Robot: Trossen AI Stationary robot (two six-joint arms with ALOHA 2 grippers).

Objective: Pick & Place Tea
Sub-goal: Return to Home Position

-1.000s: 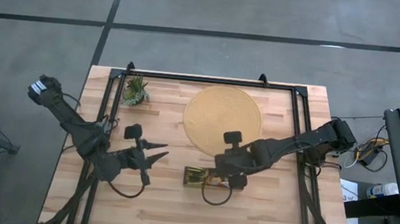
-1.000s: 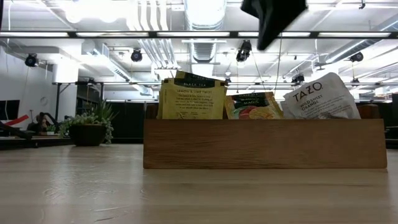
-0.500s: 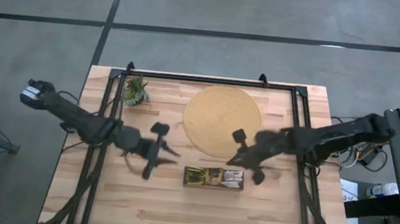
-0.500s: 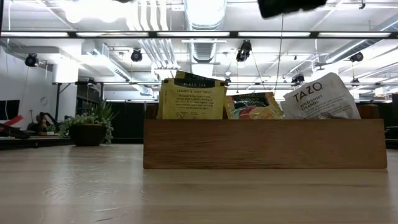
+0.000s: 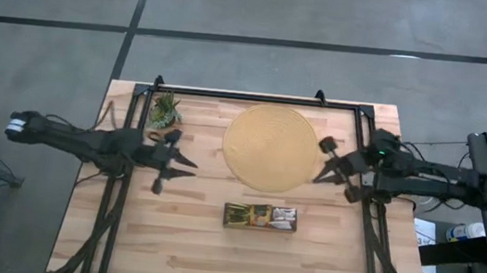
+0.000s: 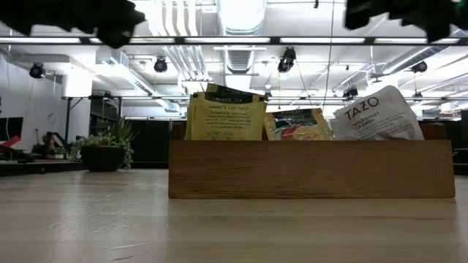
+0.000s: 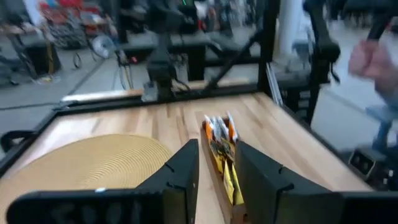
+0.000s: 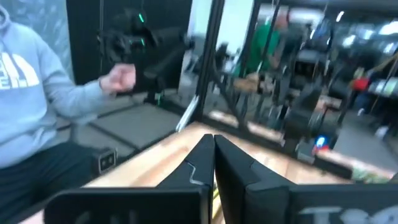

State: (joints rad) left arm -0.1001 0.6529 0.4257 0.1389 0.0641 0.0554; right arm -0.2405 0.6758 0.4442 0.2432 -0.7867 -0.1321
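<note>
At 6 o'clock from the round mat (image 5: 271, 148), the tea sachets (image 5: 260, 216) are stood upright in the wooden organizer (image 6: 311, 169) on the desk (image 5: 188, 248). Yellow ones are packed in one end section and a white one in the other. The left hand (image 5: 188, 167) is held above the desk at 10 o'clock from the organizer, released and empty. The right hand (image 5: 319, 175) is held at 2 o'clock from it, by the mat's edge, clenched on nothing.
</note>
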